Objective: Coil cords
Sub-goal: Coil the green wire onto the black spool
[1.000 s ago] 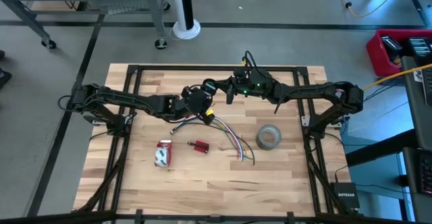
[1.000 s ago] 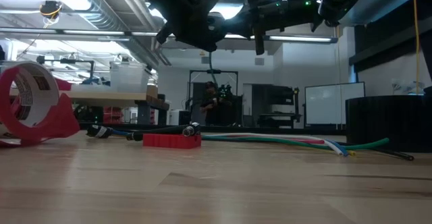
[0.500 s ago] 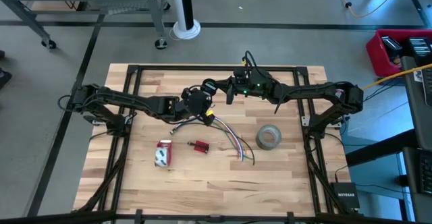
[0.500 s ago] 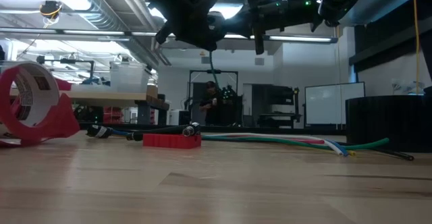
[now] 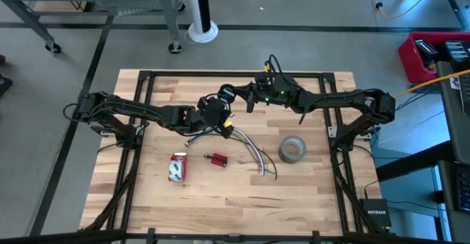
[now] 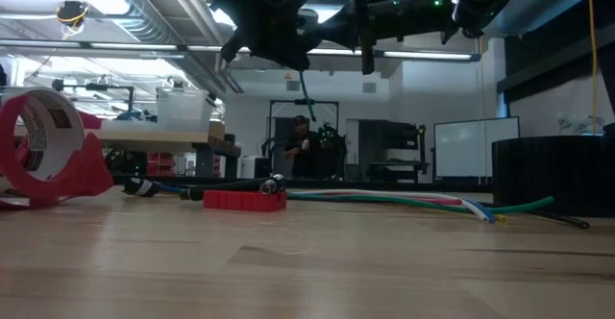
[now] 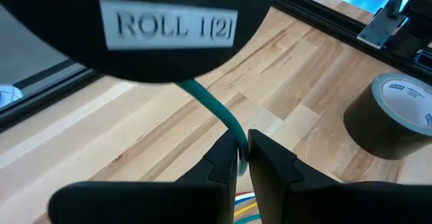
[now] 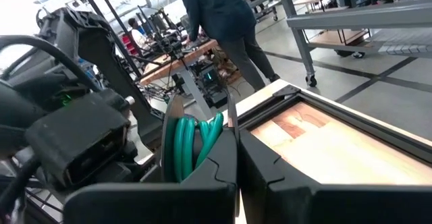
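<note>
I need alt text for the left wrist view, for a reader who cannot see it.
The left gripper is shut on a teal cord that runs up to a dark spool labelled "ROLL 1(2)". A grey tape roll stands on the wooden table beyond.

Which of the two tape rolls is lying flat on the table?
The grey tape roll, right of the loose cords. The red-and-white one stands on edge in its red dispenser.
</note>
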{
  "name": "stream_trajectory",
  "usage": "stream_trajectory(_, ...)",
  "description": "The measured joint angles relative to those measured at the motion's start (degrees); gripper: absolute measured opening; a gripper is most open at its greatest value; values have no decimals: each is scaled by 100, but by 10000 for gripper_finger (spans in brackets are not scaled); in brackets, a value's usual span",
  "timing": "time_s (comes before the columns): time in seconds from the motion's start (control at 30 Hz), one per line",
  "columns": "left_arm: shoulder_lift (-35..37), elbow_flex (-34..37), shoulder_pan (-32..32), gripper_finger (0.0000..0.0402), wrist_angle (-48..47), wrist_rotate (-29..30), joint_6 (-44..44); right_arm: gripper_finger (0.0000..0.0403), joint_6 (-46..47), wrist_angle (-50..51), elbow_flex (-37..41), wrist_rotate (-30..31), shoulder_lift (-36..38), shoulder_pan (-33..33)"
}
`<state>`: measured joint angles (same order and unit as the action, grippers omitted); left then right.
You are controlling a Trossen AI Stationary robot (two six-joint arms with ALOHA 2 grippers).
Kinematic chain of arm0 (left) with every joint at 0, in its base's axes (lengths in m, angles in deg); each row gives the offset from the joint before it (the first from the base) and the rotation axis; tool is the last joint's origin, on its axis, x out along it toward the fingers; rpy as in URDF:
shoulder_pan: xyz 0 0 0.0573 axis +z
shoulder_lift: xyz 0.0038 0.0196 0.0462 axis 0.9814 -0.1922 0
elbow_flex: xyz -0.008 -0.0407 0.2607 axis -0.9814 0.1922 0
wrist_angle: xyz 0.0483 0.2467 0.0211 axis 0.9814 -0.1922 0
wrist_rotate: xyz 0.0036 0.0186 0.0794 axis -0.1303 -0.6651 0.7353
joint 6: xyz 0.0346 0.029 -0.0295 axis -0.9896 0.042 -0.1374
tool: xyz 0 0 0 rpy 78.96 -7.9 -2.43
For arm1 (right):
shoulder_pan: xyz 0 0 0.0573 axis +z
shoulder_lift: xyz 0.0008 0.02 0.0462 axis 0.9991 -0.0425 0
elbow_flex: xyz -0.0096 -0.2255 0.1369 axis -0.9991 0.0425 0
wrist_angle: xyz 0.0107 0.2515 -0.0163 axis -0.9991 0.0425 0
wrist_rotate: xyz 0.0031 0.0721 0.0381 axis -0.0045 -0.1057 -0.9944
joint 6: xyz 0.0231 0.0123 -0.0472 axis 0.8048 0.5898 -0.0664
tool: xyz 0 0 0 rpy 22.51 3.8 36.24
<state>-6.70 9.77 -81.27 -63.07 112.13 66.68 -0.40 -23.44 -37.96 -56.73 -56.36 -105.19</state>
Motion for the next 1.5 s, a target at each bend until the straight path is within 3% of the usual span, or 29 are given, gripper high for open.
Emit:
stream_trajectory(0.77,-9,0,-7,29,-1,178,25,1,206,-575,1,7,0,-2)
stream_trajectory(1.1,-9,0,-86,6,19,225,250,1,204,-562,1,54,-1,-2)
stream_trajectory(1.5,-9,0,-66,2,713,223,180,1,206,-558,4,160,-1,-2)
